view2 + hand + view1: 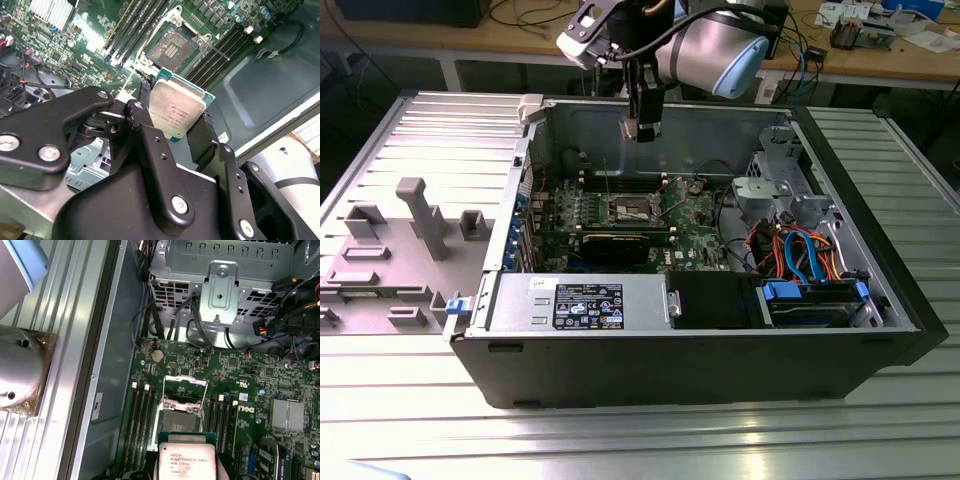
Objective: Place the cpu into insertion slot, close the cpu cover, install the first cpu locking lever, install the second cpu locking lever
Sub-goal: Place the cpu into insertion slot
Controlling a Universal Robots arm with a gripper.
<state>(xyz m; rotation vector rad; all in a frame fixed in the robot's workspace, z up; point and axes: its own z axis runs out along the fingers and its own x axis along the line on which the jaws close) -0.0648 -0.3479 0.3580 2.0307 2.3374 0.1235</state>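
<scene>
Dull silver metal tops the cpu [177, 114], which is pinched by two opposite edges between the black fingers [200, 137] of the gripper [176, 107]. A thin green border shows along the chip's edge. In the exterior view the gripper [642, 126] hangs in the air inside the open computer case [720, 372]. It is at about twelve o'clock from the insertion slot [632, 208] and well clear of the green motherboard [698, 215].

In both wrist views the chip is apart from the socket, not touching it. The insertion slot [181, 421] lies bare, its dark gold-flecked centre exposed, with black memory slots [142, 410] along both flanks. The cpu cover [185, 380] appears to stand raised off the socket, hinged up at the edge away from the chip, though the angle makes that hard to settle.

In the exterior view a black graphics card [620, 245] lies just beside the socket at six o'clock. A grey power supply [580, 300] sits beyond it by the case's near wall, and a metal drive cage [775, 195] stands at three o'clock.
</scene>
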